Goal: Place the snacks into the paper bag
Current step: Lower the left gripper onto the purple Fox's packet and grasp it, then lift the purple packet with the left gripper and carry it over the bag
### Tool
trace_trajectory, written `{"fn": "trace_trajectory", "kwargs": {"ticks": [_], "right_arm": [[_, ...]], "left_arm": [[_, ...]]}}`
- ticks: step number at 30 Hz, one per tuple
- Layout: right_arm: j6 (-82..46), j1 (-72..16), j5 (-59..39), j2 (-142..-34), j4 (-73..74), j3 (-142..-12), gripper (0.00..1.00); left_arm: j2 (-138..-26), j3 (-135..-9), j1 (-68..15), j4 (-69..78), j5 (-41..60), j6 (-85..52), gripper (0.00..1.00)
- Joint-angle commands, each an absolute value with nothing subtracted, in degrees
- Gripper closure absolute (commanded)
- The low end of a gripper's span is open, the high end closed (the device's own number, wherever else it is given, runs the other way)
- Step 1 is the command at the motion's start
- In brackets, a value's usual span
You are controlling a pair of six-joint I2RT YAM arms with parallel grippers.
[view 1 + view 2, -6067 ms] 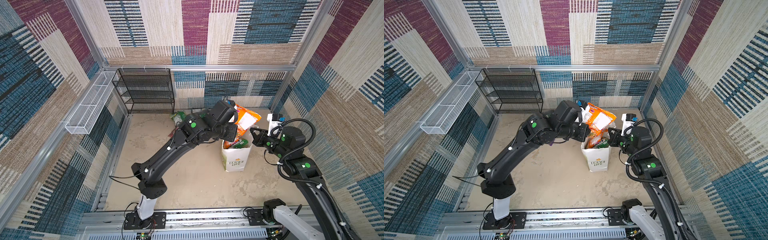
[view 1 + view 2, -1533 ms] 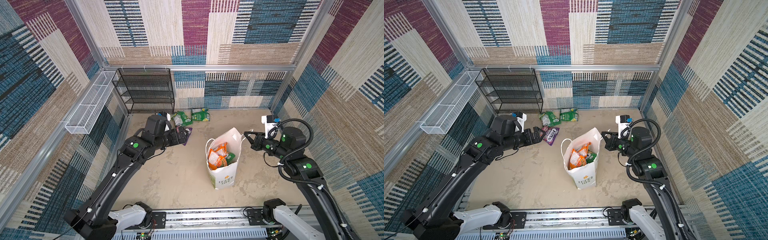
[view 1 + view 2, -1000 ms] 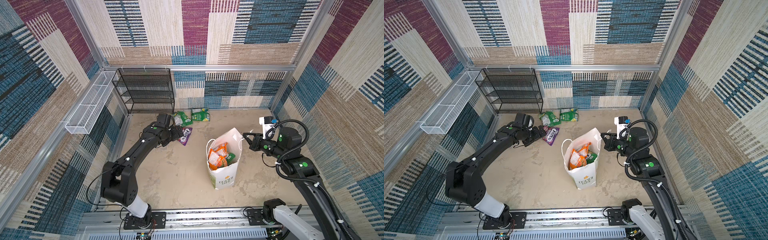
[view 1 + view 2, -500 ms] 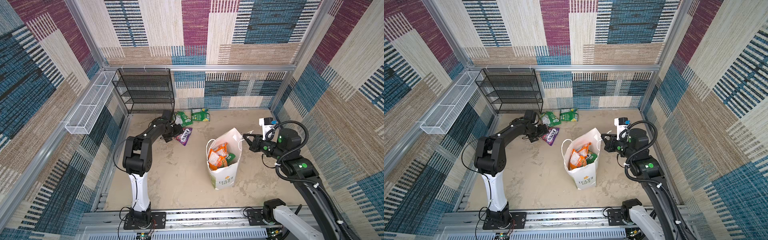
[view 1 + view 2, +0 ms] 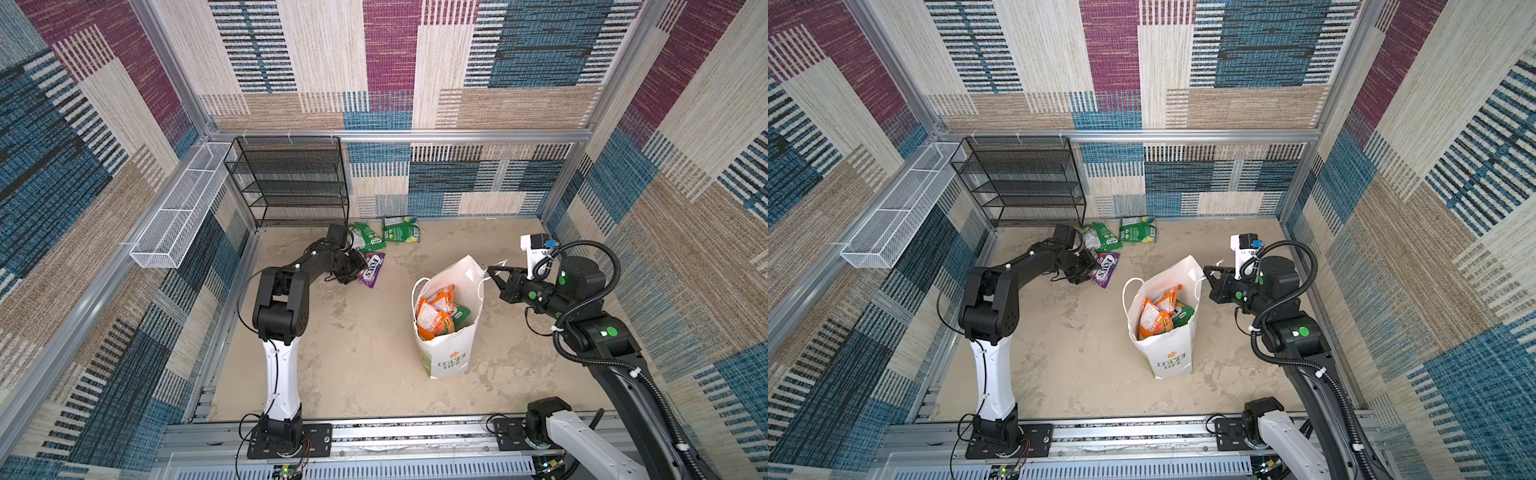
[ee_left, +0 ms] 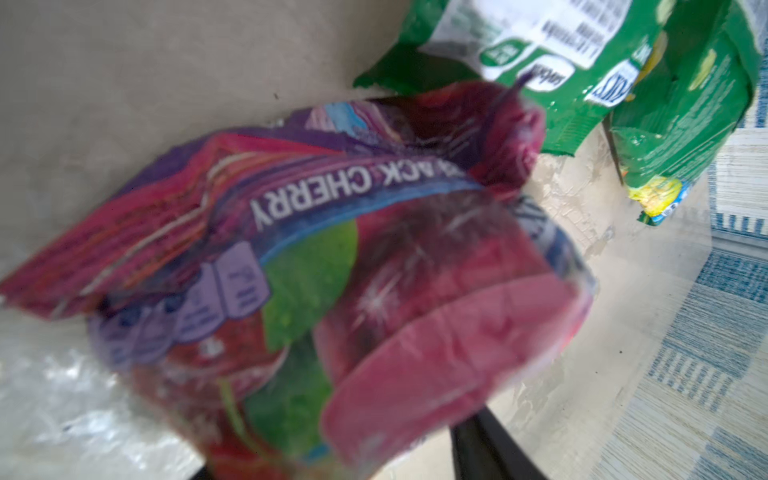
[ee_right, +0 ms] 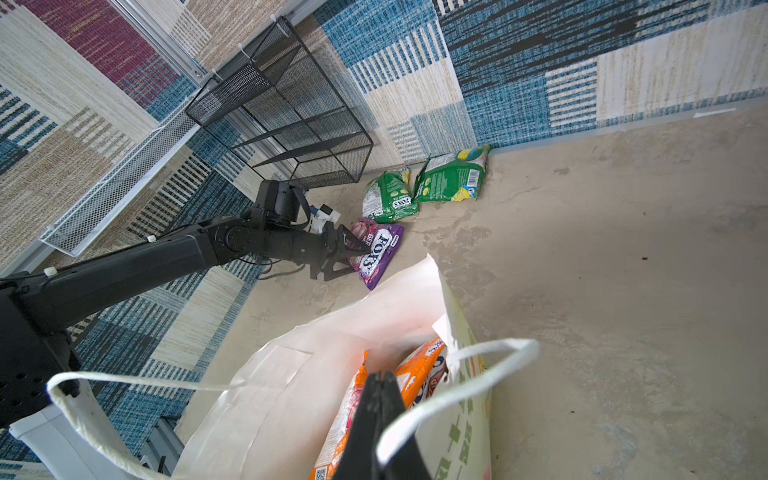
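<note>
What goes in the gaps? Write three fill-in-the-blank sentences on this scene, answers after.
The left gripper is at the purple packet, whose big white brand print reads ____.
Both packets by the back wall are ____.
The paper bag stands upright, its mouth ____.
Missing words: FOX'S; green; open.

You'll see the tall white paper carrier bag (image 5: 448, 353) standing upright, mouth open, mid-floor, orange foil packets (image 5: 432, 321) and a dark-green packet (image 5: 462, 312) inside; a crinkly purple-pink FOX'S packet (image 5: 372, 269) lies well apart toward the back wall (image 5: 457, 191), one green foil packet (image 5: 367, 236) and a second green packet (image 5: 400, 229) side by side just beyond it.
</note>
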State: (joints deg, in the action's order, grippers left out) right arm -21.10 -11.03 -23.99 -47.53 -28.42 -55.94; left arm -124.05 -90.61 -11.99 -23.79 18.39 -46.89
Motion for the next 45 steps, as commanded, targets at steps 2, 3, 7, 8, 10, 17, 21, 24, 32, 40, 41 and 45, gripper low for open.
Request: {"fn": "trace_trajectory", "kwargs": {"ticks": [2, 3, 7, 8, 10, 17, 21, 24, 32, 40, 41, 45], "right_arm": [[-21.2, -11.1, -23.9, -47.3, -28.3, -55.9, 1.0], [-21.2, -11.1, -23.9, -47.2, -28.5, -56.1, 1.0], [-20.9, -11.1, -24.1, -47.0, -29.3, -57.3, 1.0], [-20.8, -11.1, -24.3, -47.0, -29.5, -57.6, 1.0], [-20.6, -11.1, -24.8, -47.1, -29.9, -58.2, 1.0], [-20.2, -11.1, -25.5, -47.1, -30.1, -58.9, 1.0], [-20.1, -11.1, -25.5, -47.0, -30.1, -59.3, 1.0], [-20.2, -11.1, -25.6, -47.0, -30.3, -59.5, 1.0], [-19.7, -11.1, -25.1, -46.6, -31.2, -60.5, 1.0], [-19.3, -11.1, -24.8, -46.4, -30.9, -60.7, 1.0], [-19.3, -11.1, -24.9, -46.5, -30.7, -60.7, 1.0], [-19.5, -11.1, -25.4, -46.8, -30.1, -60.6, 1.0]], "left_arm": [[-123.9, -89.1, -11.9, -23.3, 17.6, -48.6, 0.57], [-123.7, -89.0, -11.8, -23.1, 17.9, -48.6, 0.64], [-121.7, -87.6, -11.9, -22.4, 19.1, -49.0, 0.88], [-120.9, -87.0, -11.9, -22.2, 19.3, -49.0, 0.91], [-118.7, -85.6, -11.9, -21.8, 19.8, -49.0, 0.99], [-109.3, -80.4, -11.9, -21.4, 20.3, -47.4, 1.0], [-104.3, -78.1, -11.9, -22.4, 20.5, -46.4, 1.0], [-100.6, -76.7, -11.9, -23.5, 20.2, -45.6, 1.0], [-86.5, -73.8, -12.5, -27.8, 20.8, -42.8, 1.0], [-69.3, -75.4, -15.2, -36.0, 20.2, -35.9, 1.0], [-67.4, -75.9, -15.5, -36.5, 20.6, -35.2, 1.0], [-61.4, -78.9, -16.8, -38.6, 21.5, -33.4, 1.0]]}}
